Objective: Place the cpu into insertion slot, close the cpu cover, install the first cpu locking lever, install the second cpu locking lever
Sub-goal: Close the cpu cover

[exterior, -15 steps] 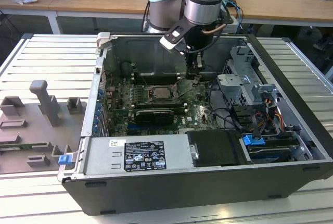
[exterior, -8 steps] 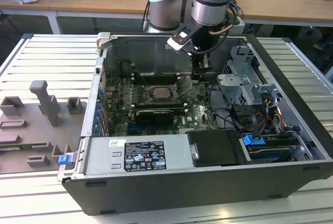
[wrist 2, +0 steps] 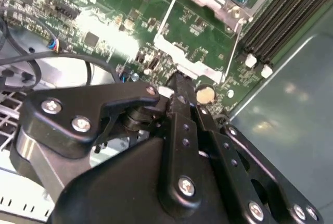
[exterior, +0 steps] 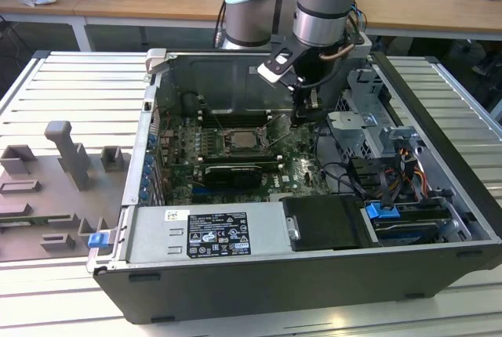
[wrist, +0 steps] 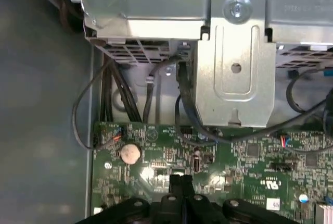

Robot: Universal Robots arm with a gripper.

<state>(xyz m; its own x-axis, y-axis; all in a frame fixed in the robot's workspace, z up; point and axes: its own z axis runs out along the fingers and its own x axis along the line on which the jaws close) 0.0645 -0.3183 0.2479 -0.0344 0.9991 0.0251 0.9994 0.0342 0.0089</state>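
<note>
The cpu [exterior: 245, 139] lies flat in the insertion slot [exterior: 226, 141], its pale metal top framed by the silvery rim. The pincer [exterior: 303, 116] hangs just beside the slot, on the side toward the metal drive cage [exterior: 353, 129]. Its black fingers are clenched together with nothing visible between them. A thin wire lever [wrist 2: 233, 49] runs along the slot's edge, and its end points toward the pincer's tips.

Dark grey computer case [exterior: 314, 282], lid off: free entry from above. Green motherboard [wrist: 250, 156] around closed pincer [wrist: 181, 182]: low parts, passable. Obstacles: silvery sheet-metal drive cage [wrist: 234, 67] close beside; loose black cables [wrist: 187, 114] draped over board edge; long black memory slots [wrist 2: 281, 21]; black expansion card [exterior: 229, 174] lying across board; grey inner case wall [wrist 2: 291, 94].
</note>
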